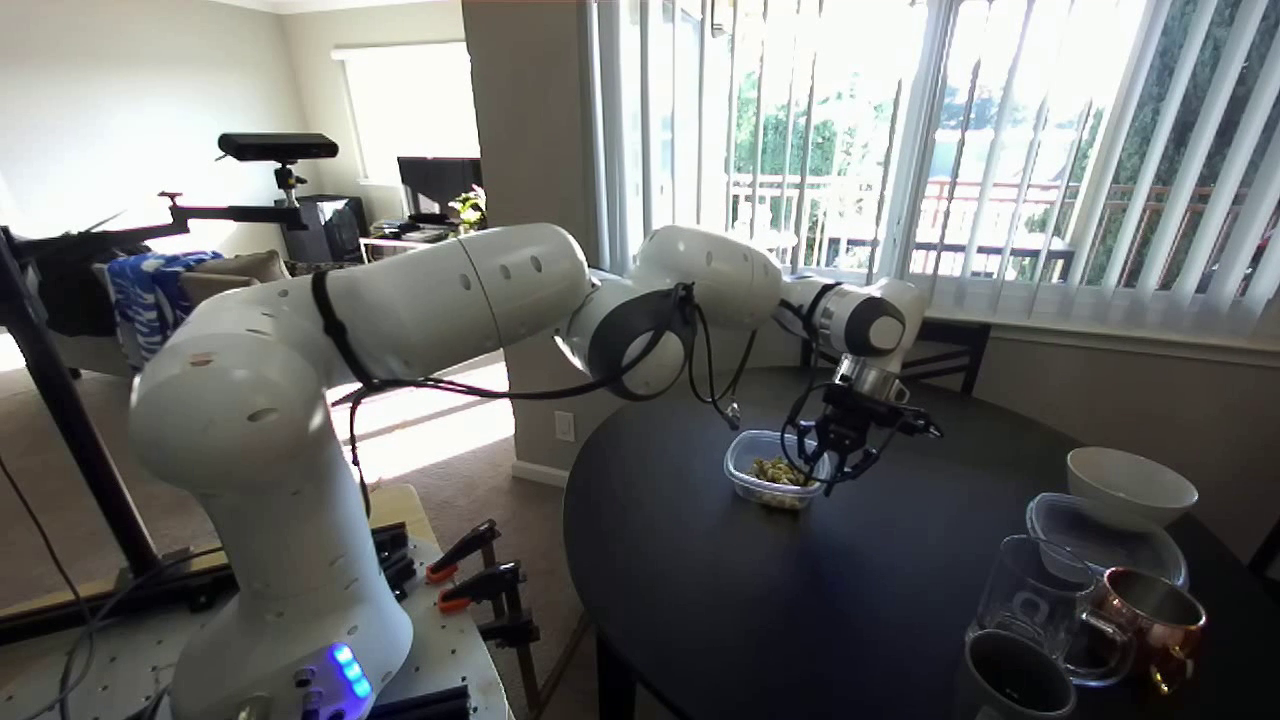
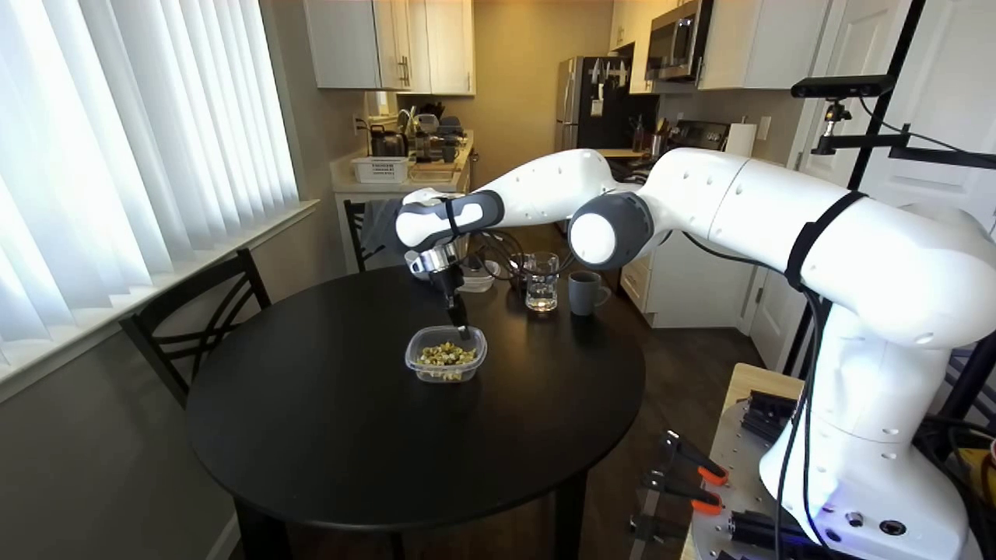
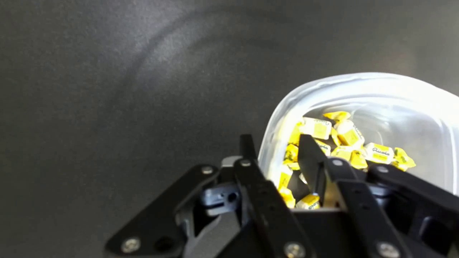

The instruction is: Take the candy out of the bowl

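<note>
The bowl (image 1: pixel 770 496) is a clear plastic container on the dark round table, also seen in an exterior view (image 2: pixel 412 358) and, cut off at the right, in the wrist view (image 3: pixel 373 85). Several yellow-and-white wrapped pieces of candy (image 3: pixel 379 153) lie in it; they also show in both exterior views (image 1: pixel 778 472) (image 2: pixel 446 355). My gripper (image 3: pixel 277 143) is partly open. Its left finger is outside the bowl's wall and its right finger is over the candy inside; gaps show beside the rim. It shows at the bowl's edge in both exterior views (image 1: pixel 820 482) (image 2: pixel 464 334). No candy shows between the fingertips.
On the table (image 1: pixel 700 590) stand a white round bowl (image 1: pixel 1130 488), a clear container (image 1: pixel 1110 545), a glass mug (image 1: pixel 1030 590), a copper mug (image 1: pixel 1160 612) and a grey mug (image 2: pixel 583 294). A dark chair (image 2: pixel 206 330) stands by the window.
</note>
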